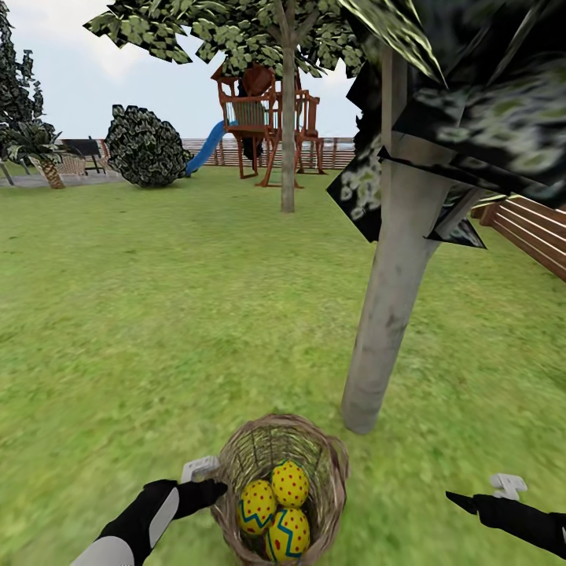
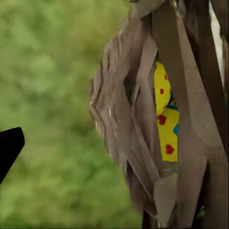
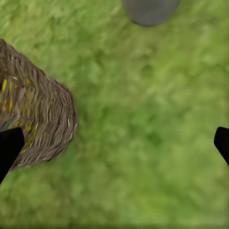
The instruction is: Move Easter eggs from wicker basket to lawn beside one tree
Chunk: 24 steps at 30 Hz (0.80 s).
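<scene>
The wicker basket (image 1: 326, 464) stands on the lawn (image 1: 141, 314) just in front of me, with three yellow Easter eggs (image 1: 289, 484) inside. My left gripper (image 1: 214, 490) is open at the basket's left rim; up close, the left wrist view shows the basket wall (image 2: 129, 124) and an egg (image 2: 164, 114) through the weave. One left finger (image 2: 9, 145) shows and the other is hidden. My right gripper (image 1: 461, 499) hangs open over grass to the right of the basket (image 3: 38, 119). The pale trunk of a tree (image 1: 393, 314) rises just behind the basket, and its base (image 3: 150, 9) shows in the right wrist view.
Low dark leaf clusters (image 1: 472, 102) hang around the near trunk at head height. A second slim tree (image 1: 288, 126) stands farther back, before a wooden play set (image 1: 263, 118) with a blue slide. A round bush (image 1: 145, 145) is at the back left, and wooden slats (image 1: 534, 232) are at the right.
</scene>
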Motion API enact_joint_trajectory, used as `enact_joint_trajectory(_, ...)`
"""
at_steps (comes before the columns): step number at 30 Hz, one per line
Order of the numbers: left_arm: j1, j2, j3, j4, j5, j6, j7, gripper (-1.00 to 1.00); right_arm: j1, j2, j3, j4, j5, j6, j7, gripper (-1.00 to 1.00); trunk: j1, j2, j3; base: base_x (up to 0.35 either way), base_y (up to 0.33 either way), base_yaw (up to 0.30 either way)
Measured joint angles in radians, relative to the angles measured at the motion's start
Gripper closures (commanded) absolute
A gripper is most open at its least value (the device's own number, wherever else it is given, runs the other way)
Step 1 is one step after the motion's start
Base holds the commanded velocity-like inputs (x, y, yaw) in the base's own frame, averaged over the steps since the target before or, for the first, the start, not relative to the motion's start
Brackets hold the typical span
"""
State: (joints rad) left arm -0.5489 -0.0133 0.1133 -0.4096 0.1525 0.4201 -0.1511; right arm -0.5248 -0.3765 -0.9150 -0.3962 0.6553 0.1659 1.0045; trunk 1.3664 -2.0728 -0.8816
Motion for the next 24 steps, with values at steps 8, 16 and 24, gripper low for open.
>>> enact_joint_trajectory(8,0.000,0.000,0.002,-0.009,-0.001,0.000,0.000,-1.00,0.000,0.000,0.000,0.000,0.000,0.000,0.000,-1.00,-0.008,0.014,0.006,0.000,0.000,0.000)
enact_joint_trajectory(16,0.000,0.003,0.004,-0.044,-0.001,0.007,0.004,-1.00,0.000,0.006,0.055,0.003,0.022,-0.002,-0.010,-1.00,-0.038,0.070,0.031,0.000,0.000,0.000)
enact_joint_trajectory(24,0.010,0.081,0.137,-0.134,-0.003,0.017,-0.019,-1.00,-0.001,0.105,0.119,-0.010,0.235,0.013,-0.009,-1.00,-0.069,0.126,0.056,0.000,0.000,0.000)
